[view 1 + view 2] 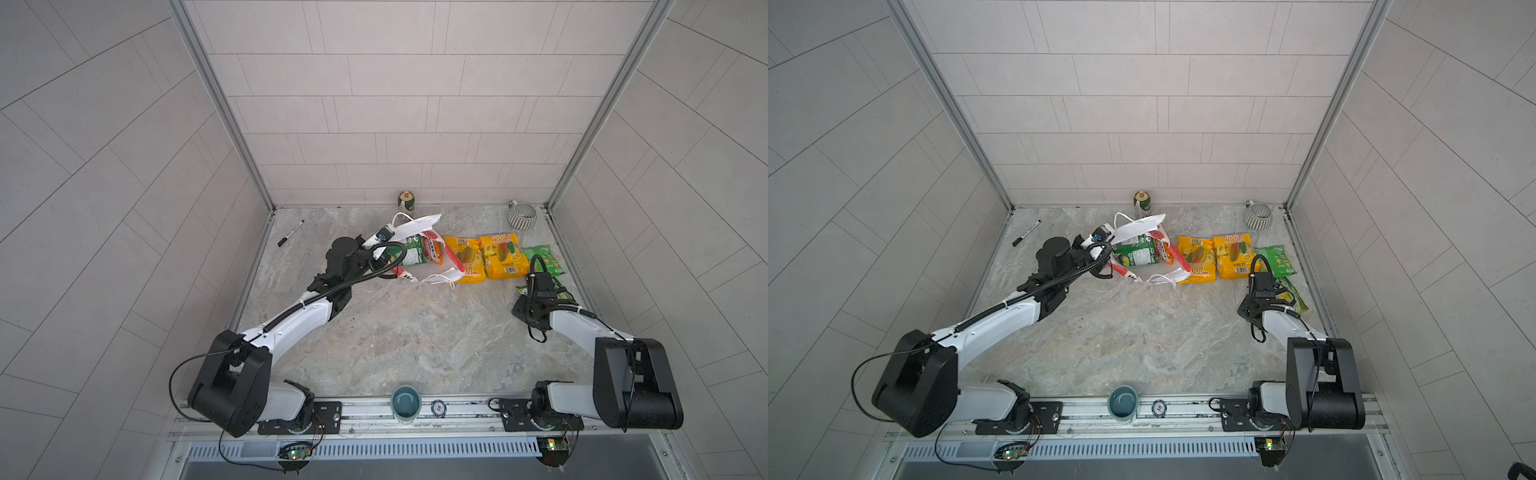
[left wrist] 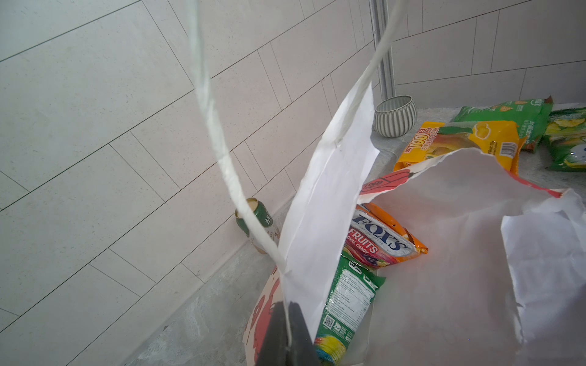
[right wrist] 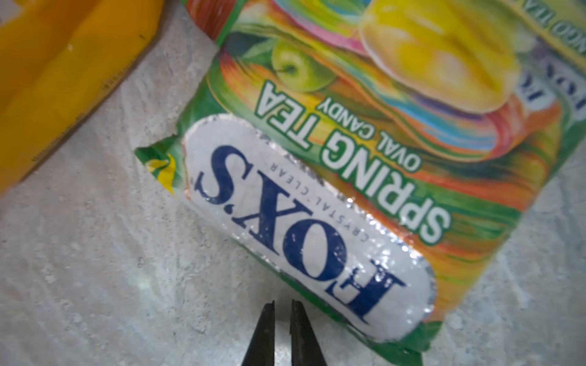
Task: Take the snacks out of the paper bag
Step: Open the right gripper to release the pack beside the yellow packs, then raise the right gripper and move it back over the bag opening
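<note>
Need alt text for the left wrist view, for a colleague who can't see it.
The left tool pinches a wall of the paper bag, holding it open; a red-orange packet and a green packet lie inside.

The paper bag (image 1: 1142, 224) lies open at far centre, the left gripper (image 1: 1112, 236) touching its left edge; right of it lie two yellow-orange packets (image 1: 1233, 253) and a green packet (image 1: 1276, 259).
</note>
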Available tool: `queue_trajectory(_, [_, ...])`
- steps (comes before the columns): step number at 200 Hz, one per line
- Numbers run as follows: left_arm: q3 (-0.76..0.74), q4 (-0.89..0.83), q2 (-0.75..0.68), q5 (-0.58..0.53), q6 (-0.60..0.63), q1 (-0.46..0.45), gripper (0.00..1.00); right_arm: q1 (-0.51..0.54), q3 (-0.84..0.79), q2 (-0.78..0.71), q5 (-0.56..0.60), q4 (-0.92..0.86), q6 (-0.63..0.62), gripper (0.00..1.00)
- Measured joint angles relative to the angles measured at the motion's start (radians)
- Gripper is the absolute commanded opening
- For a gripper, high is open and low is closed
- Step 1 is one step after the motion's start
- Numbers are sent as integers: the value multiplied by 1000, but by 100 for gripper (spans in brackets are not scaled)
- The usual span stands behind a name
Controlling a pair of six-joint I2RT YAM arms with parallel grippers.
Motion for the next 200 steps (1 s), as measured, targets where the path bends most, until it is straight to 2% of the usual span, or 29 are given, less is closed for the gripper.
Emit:
queue_trajectory(61, [0, 1, 0, 5, -1, 1, 0, 0, 3, 27, -79, 85, 36, 17])
queue_trajectory(149, [0, 2, 0, 11, -12, 4, 0, 0, 46, 191, 4, 317, 195, 19])
queue_trajectory(200, [0, 2, 0, 10, -11, 4, 0, -1, 59, 190, 23, 311, 236, 20])
